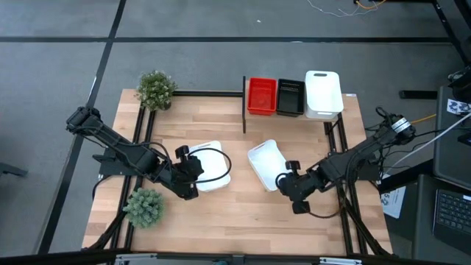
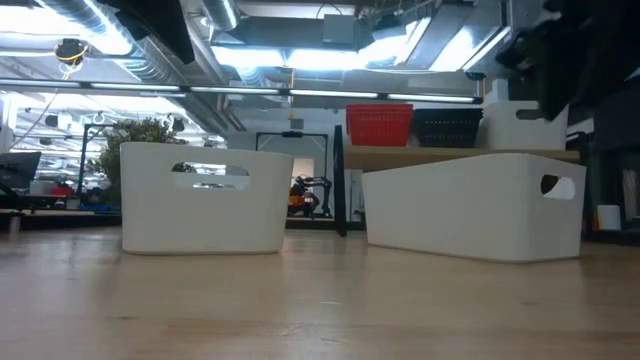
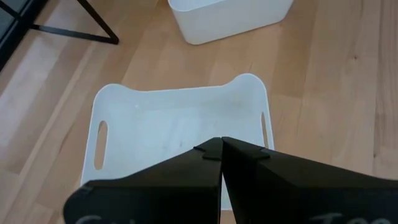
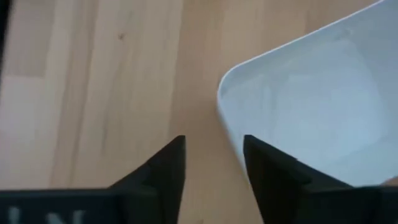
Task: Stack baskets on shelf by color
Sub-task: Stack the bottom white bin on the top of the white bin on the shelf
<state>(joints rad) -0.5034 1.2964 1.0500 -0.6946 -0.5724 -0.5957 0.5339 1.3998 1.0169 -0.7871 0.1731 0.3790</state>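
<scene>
Two smooth white baskets stand on their bottoms on the tabletop: one on the left [image 1: 212, 169] [image 2: 200, 197], one turned askew at the middle [image 1: 263, 163] [image 2: 475, 205]. My left gripper [image 1: 199, 171] [image 3: 221, 142] is shut and hovers over the left basket's near rim [image 3: 180, 127]. My right gripper [image 1: 280, 181] [image 4: 214, 142] is open beside a rounded corner of the askew basket [image 4: 227, 87]. On the shelf [image 2: 440, 155] stand a red basket [image 1: 262, 96], a black basket [image 1: 291, 97] and a white basket [image 1: 323, 93], side by side.
A potted plant [image 1: 156, 88] stands at the far left corner of the table and another [image 1: 145, 207] near the left front edge. The shelf's black post [image 1: 244, 110] rises left of the red basket. Bare wood lies along the near edge [image 1: 243, 217].
</scene>
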